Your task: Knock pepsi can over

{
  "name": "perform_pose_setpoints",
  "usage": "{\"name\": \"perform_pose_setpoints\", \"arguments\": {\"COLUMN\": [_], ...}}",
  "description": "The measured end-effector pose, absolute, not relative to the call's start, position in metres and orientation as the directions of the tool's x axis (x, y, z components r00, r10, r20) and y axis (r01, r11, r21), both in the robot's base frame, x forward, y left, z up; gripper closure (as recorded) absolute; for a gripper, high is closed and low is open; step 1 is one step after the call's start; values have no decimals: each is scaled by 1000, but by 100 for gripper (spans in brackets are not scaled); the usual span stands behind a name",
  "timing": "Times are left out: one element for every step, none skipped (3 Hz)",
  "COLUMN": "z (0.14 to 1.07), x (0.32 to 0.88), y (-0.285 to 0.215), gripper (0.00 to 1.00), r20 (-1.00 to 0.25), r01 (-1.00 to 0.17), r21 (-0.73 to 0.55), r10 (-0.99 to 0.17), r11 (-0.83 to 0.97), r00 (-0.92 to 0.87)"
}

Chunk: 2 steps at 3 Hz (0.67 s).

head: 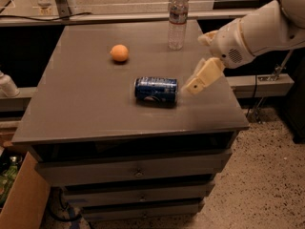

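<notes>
The pepsi can (156, 90) lies on its side near the middle of the grey table (86, 104), its silver top toward the right. My gripper (191, 87) hangs from the white arm at the right. Its cream fingers (204, 75) point down-left, and their tips are just right of the can's top end, a small gap away.
An orange fruit (119, 53) sits on the table behind and left of the can. A clear water bottle (177, 19) stands upright at the back edge. The table's right edge is under the arm. Drawers are below the tabletop. A cardboard box (19, 199) stands on the floor at the left.
</notes>
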State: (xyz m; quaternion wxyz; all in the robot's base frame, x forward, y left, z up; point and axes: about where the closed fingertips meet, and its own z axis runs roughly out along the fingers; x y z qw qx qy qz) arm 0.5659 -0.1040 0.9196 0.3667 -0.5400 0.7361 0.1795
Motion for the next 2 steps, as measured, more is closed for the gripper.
{"name": "perform_pose_setpoints", "arguments": {"z": [924, 927], "x": [577, 579], "y": [-164, -165], "gripper": [0, 0], "r20": [-726, -727], "r01": [-902, -900], "r21": [-164, -172], "r10": [-668, -668], "r11": [398, 401], "r00": [-163, -159]}}
